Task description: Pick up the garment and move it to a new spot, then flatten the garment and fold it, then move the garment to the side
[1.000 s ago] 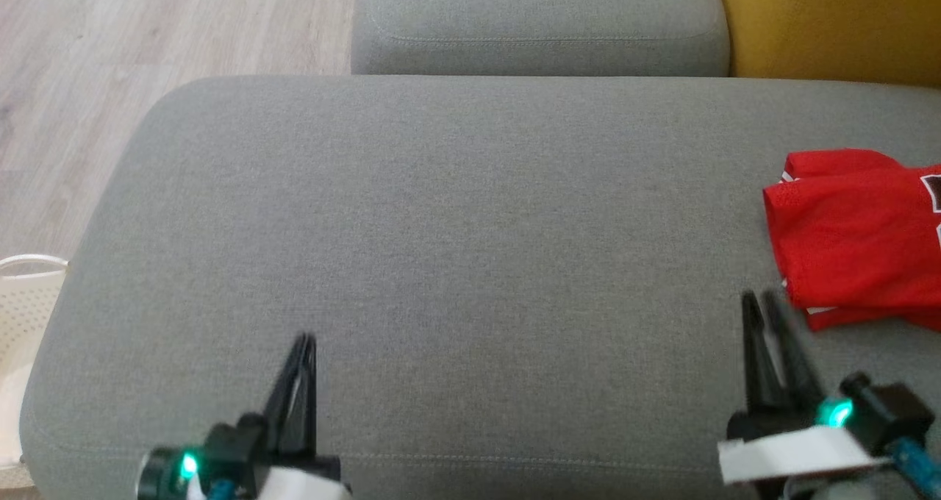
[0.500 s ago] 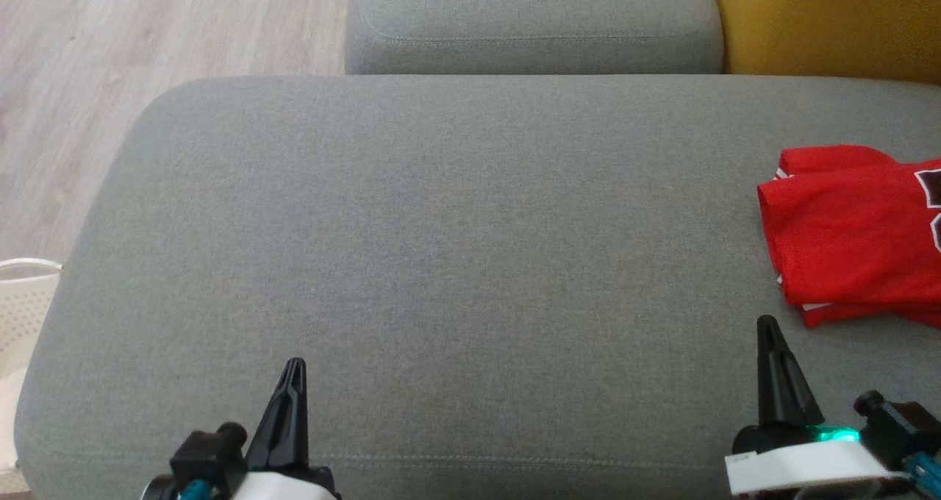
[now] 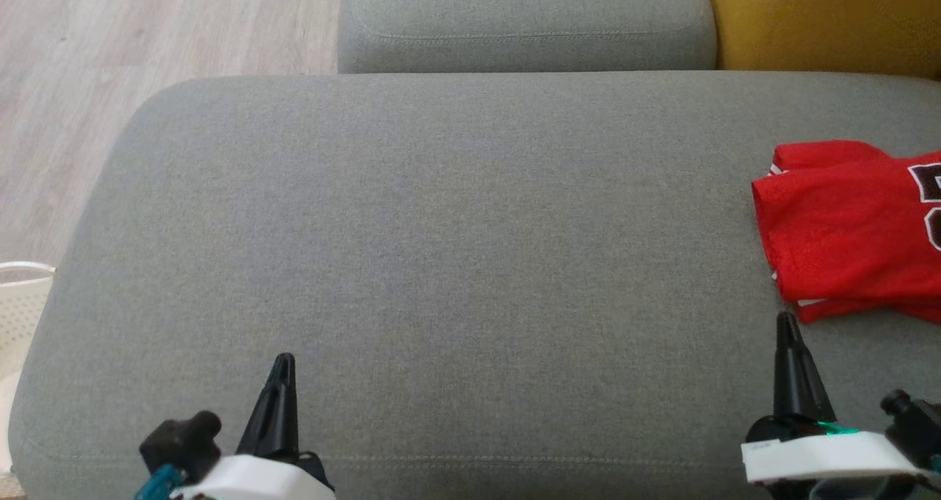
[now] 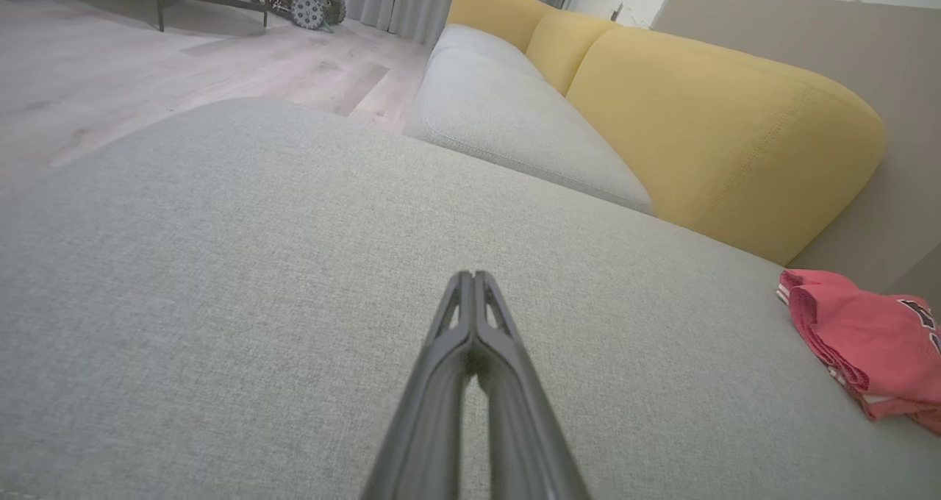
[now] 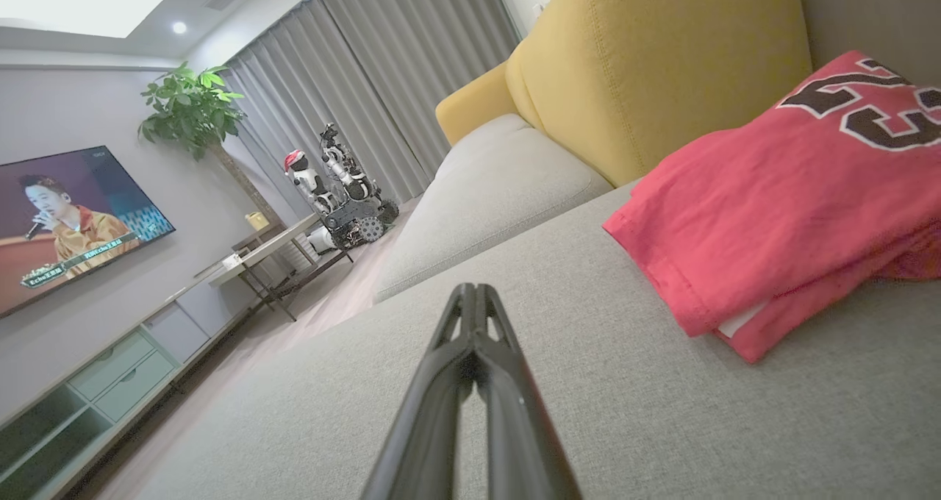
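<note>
garment (image 3: 838, 235): folded, right end of cushion (image 3: 441, 228), folded edge toward cushion's middle, long axis cropped | left claw (image 3: 283, 360), right claw (image 3: 786, 320): together, empty, cushion's near edge

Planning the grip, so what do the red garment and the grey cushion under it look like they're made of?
Garment: thin matte red fabric, probably a sports-jersey knit; it lies in soft folded layers, with dark numerals edged in white. Cushion: matte grey woven upholstery; a fine flecked weave and a stitched seam near its edge show.
</note>
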Robot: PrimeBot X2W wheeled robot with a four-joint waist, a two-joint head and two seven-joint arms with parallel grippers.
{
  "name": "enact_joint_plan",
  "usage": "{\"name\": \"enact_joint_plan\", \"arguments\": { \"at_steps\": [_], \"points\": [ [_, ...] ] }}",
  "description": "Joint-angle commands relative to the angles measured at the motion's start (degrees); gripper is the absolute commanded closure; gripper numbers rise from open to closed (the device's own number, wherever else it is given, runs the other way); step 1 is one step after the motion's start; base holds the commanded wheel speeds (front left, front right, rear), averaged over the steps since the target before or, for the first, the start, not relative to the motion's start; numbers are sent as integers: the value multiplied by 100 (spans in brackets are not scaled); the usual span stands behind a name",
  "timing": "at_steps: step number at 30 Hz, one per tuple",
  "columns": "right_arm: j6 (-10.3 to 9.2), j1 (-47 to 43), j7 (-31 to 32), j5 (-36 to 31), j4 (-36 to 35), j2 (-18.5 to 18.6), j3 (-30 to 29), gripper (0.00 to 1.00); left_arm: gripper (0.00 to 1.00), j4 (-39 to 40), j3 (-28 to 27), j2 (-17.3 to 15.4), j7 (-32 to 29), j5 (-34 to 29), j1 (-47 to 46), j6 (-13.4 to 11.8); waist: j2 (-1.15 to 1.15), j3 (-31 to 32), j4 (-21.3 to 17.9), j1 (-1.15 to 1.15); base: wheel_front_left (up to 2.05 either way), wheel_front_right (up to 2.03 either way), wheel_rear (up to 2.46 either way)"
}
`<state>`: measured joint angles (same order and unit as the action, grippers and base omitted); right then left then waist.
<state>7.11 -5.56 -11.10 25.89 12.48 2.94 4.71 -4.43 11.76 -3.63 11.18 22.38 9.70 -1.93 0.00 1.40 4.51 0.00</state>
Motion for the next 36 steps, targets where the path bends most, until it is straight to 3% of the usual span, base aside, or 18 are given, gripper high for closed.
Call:
{"name": "enact_joint_plan", "arguments": {
  "at_steps": [1, 36],
  "points": [
    [9, 324, 46, 191, -165, 93, -16, 100, 100, 134, -135, -69, -14, 176, -287, 53, 0, -2, -6, 0, 0, 0, 0],
    [19, 622, 562, 2640, -58, 152, -286, 100, 100, -248, -603, -123, -532, 2771, -747, 377, 0, -59, -167, 0, 0, 0, 0]
  ]
}}
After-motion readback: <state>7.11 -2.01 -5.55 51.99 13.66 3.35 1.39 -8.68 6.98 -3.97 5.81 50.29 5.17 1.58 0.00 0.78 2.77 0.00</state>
